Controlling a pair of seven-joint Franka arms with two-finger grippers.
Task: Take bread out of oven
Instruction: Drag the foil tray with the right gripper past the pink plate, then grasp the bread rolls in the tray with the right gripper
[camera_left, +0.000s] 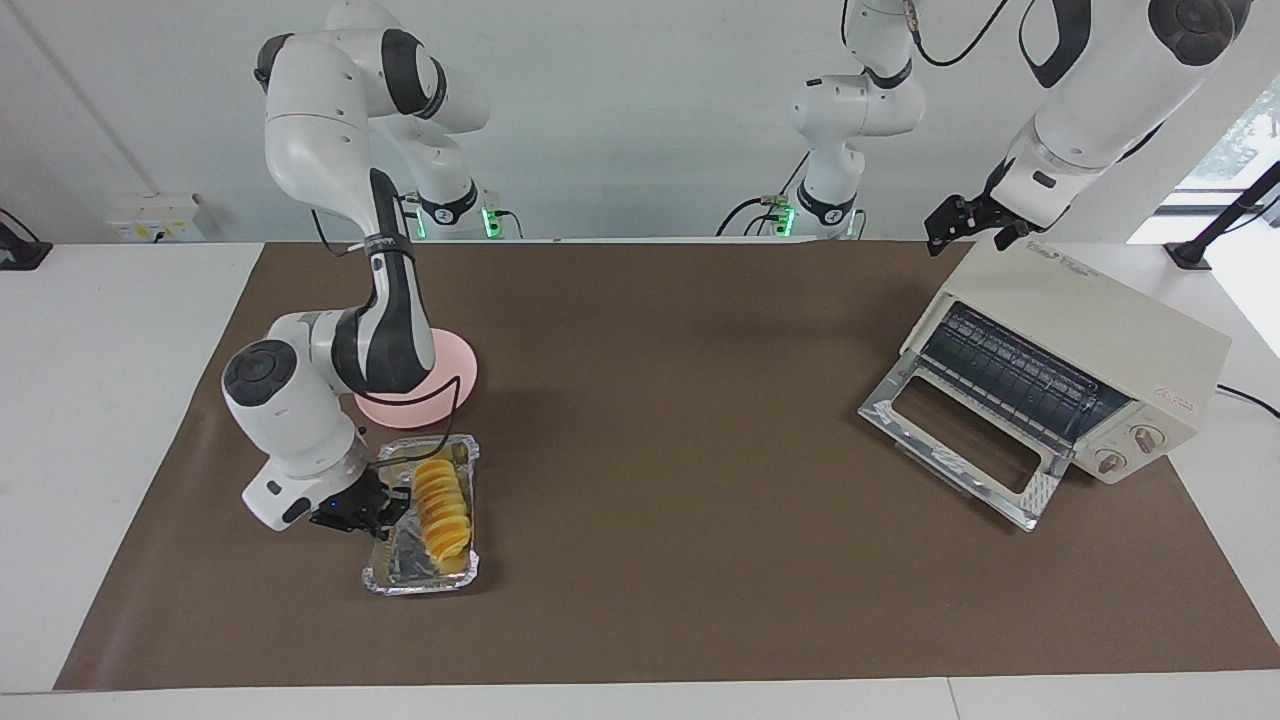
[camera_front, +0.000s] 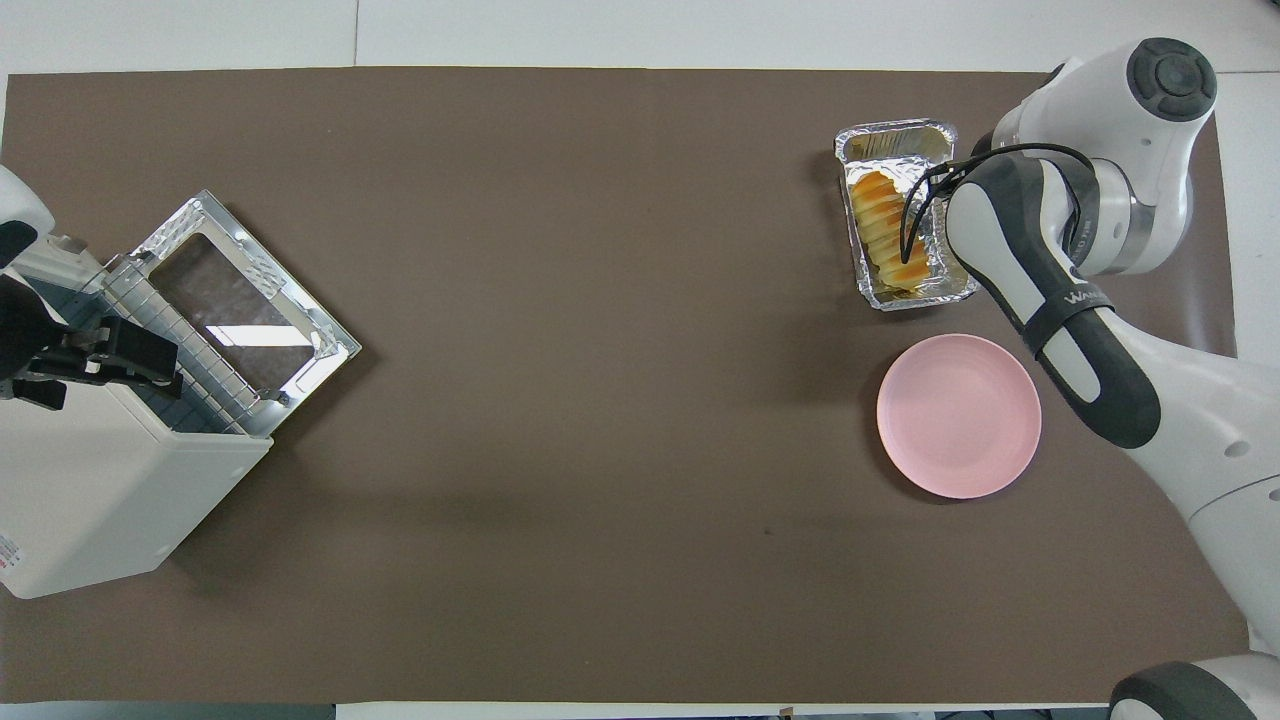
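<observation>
In the facing view, the small oblong golden-orange bread (camera_left: 442, 505) with cross ridges lies in a crinkled silver foil tray (camera_left: 424, 572) on the brown counter (camera_left: 660, 420), at the right arm's end, already out of the oven. Its long axis runs away from the robots, along the tray. The right claw (camera_left: 385, 507) is low at the tray's long rim, just beside the bread, which lies from it toward the middle of the counter. Whether the fingers grip the rim or stand free I cannot tell. A round, smooth pink plate (camera_left: 455, 385) sits nearer to the robots than the tray. The boxy cream-white oven (camera_left: 1090, 330) stands at the left arm's end; its glass door is dropped down and the wire rack looks empty. The left claw (camera_left: 975, 225) hangs over the oven's top corner and waits; it is fully open.

In the overhead view, the right arm covers its claw and part of the tray (camera_front: 895, 140). The bread (camera_front: 885, 225) is glossy and ridged, the foil wrinkled, the plate (camera_front: 958, 416) matte. The right arm is much nearer to the bread, so I judge any next move with the bread belongs to it.
</observation>
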